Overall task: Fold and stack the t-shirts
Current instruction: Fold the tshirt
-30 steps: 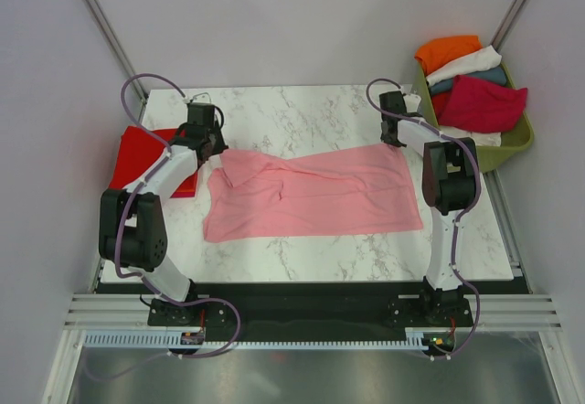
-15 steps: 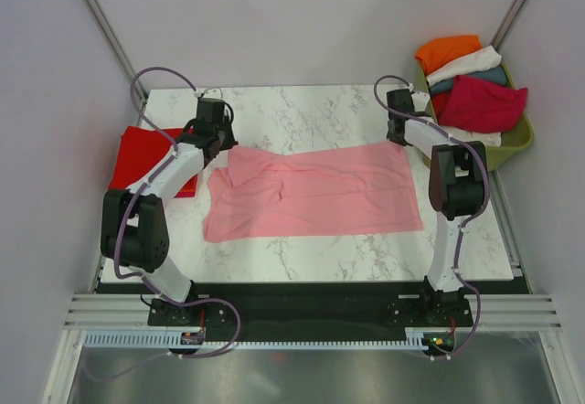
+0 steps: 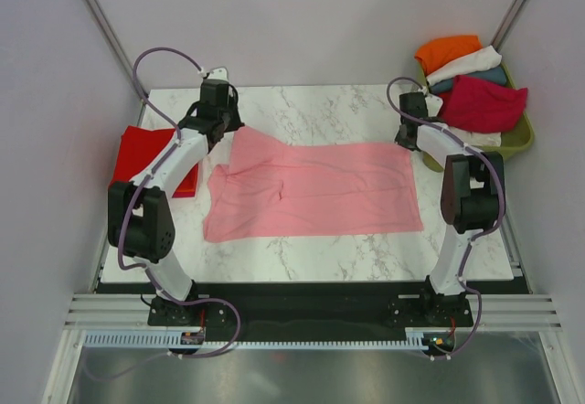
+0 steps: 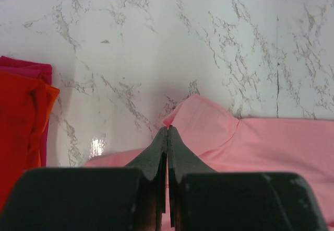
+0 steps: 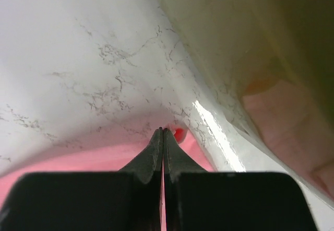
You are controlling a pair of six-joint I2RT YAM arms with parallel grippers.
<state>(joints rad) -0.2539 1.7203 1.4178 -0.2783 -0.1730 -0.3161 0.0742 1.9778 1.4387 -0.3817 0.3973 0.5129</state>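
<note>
A pale pink t-shirt [image 3: 311, 189] lies spread flat across the middle of the marble table. My left gripper [image 3: 233, 131] is shut on its far left corner [image 4: 201, 118]; in the left wrist view the black fingers [image 4: 180, 155] meet with pink cloth pinched between them. At the far right corner my right gripper [image 3: 404, 142] is shut on the shirt's edge [image 5: 78, 160], next to a small red tag [image 5: 179, 134]. A folded bright red t-shirt [image 3: 146, 155] rests at the table's left edge, also seen in the left wrist view [image 4: 21, 116].
An olive-green basket [image 3: 514, 141] stands off the table's far right corner, holding orange [image 3: 446, 51], white [image 3: 468, 62], teal and crimson [image 3: 480, 102] shirts. Its wall [image 5: 250, 43] is close beside the right gripper. Grey walls enclose the table.
The left gripper has moved toward the far side and the right gripper slightly up and to the right, drawing the pink shirt's far edge out straighter. The right gripper closed on the cloth about a second ago.
</note>
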